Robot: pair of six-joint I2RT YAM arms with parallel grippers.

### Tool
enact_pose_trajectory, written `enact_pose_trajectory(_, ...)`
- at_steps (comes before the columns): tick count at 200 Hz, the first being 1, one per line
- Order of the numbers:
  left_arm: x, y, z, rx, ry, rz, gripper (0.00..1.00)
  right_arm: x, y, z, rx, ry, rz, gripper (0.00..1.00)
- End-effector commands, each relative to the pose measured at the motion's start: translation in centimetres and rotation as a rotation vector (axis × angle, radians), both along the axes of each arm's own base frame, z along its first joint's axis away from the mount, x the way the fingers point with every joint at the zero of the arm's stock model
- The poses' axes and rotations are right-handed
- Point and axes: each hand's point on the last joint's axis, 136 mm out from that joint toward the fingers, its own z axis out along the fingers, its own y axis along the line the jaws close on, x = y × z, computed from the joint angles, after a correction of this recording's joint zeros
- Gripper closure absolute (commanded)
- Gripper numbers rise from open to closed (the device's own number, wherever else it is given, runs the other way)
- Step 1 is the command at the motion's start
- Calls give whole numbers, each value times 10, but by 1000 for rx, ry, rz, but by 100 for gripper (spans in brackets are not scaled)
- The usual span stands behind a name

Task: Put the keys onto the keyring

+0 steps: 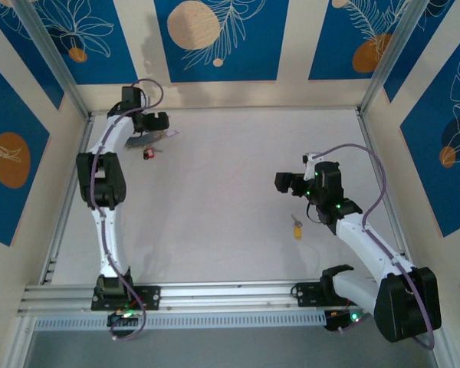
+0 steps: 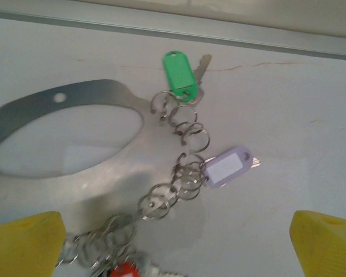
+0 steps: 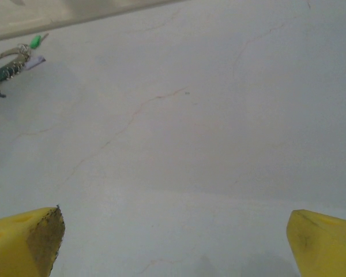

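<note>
The keyring (image 2: 92,92) is a flat grey metal loop lying on the table at the far left, with a chain of small split rings (image 2: 184,130) along its edge. A green-tagged key (image 2: 180,72) and a lilac-tagged key (image 2: 228,166) hang on that chain, and a red tag (image 2: 125,270) shows at its lower end. My left gripper (image 2: 173,248) hovers open just above the chain. In the top view the left gripper (image 1: 155,123) is over the keyring (image 1: 148,140), with a red key (image 1: 148,153) beside it. A yellow key (image 1: 297,228) lies alone near my open right gripper (image 1: 282,184).
An aluminium frame rail (image 2: 219,32) runs close behind the keyring. In the right wrist view bare white table (image 3: 190,144) lies under the right gripper (image 3: 174,245), and the keyring (image 3: 6,63) sits far off at the upper left.
</note>
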Motion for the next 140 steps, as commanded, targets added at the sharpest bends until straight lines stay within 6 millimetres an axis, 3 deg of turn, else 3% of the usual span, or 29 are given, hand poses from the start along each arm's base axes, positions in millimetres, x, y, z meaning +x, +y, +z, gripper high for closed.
enact_pose_trajectory(1, 4, -7, -17, -62, 58, -57, 0, -5, 2, 8, -14, 23, 14, 1)
enact_pose_trajectory(34, 14, -8, -43, -74, 78, -67, 0, -12, 5, 13, 1, 21, 30, 1)
enact_pose_trajectory(61, 8, -11, -63, -115, 149, -71, 0, -13, 4, 17, 7, 46, 15, 1)
enact_pose_trajectory(82, 3, -11, -68, -113, 186, -68, 0, -12, 6, 16, 39, 40, 10, 1)
enact_pose_trajectory(140, -24, -46, -74, -317, 290, -60, 0, -1, 11, 17, 85, 42, -4, 1)
